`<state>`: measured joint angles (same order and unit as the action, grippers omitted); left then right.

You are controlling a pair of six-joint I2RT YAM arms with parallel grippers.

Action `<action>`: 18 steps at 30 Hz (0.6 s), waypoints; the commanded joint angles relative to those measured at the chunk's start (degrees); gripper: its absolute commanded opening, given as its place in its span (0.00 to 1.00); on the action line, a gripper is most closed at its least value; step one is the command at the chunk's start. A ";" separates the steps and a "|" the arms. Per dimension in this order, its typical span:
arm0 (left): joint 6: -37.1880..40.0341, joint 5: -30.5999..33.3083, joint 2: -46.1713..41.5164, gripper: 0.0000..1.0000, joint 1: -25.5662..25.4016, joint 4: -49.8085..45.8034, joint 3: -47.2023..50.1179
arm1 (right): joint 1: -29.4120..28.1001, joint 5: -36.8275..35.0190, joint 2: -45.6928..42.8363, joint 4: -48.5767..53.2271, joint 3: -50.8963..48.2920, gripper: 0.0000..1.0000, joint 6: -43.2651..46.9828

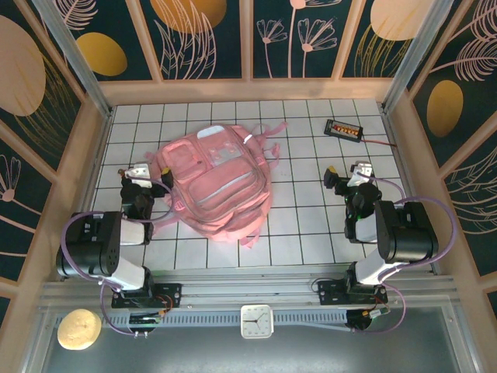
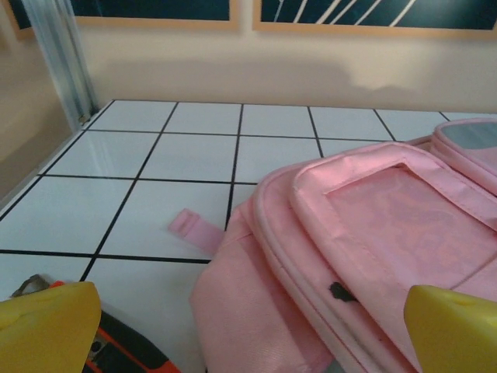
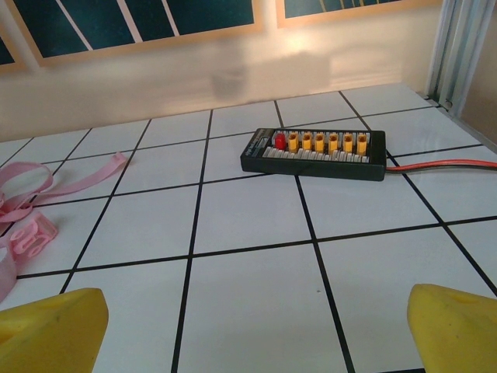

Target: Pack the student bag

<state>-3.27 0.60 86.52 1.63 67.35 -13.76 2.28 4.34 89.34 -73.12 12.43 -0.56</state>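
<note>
Insp. note, remote op.

**Hidden/unclear:** On the left wrist cam the student bag [image 2: 365, 225] is cut off at the right and bottom edges, so I can't see its far pockets. A small dark mark [image 2: 338, 293] sits by a seam; can't ID it. An orange-and-black item [image 2: 116, 353] at bottom left is partly behind a yellow finger [image 2: 46, 326]; can't tell what it is. On the top cam a round beige obj. [image 1: 78, 329] and a white clock [image 1: 256, 321] lie on the ledge near the arm bases.

**Bag posn:** It lies flat on the tiled table [image 1: 311, 233], left of centre, front panels up, with straps trailing at its back and near ends.

**Grippers:** The left gripper [image 1: 145, 172] is just beside the bag's left edge; contact or not, can't tell. Its fingers are spread wide, clamped on nothing. The right gripper [image 1: 347, 171] is well apart from the bag over bare tiles, fingers also spread wide. A black connector board [image 1: 344, 130] w/ a red lead [image 3: 443, 164] lies beyond it, near the back-right corner.

**Edges/room:** Walls close the table at left, back and right. There are open tiles between the bag and the right arm, and in the back-left corner. It's tight on the bag's left side.
</note>
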 commanded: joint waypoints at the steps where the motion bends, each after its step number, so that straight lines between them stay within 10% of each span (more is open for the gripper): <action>1: -1.85 0.40 0.58 0.99 0.57 3.70 -0.73 | 0.44 -0.38 0.28 -2.29 0.58 0.99 -0.32; 18: -1.97 0.98 0.22 0.99 0.39 5.16 0.22 | 2.84 10.23 0.49 -5.21 -0.71 0.99 0.33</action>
<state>-4.29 1.58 86.54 1.87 69.63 -13.76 4.73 13.65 89.34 -75.35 11.75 -0.36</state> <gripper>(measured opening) 0.988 0.992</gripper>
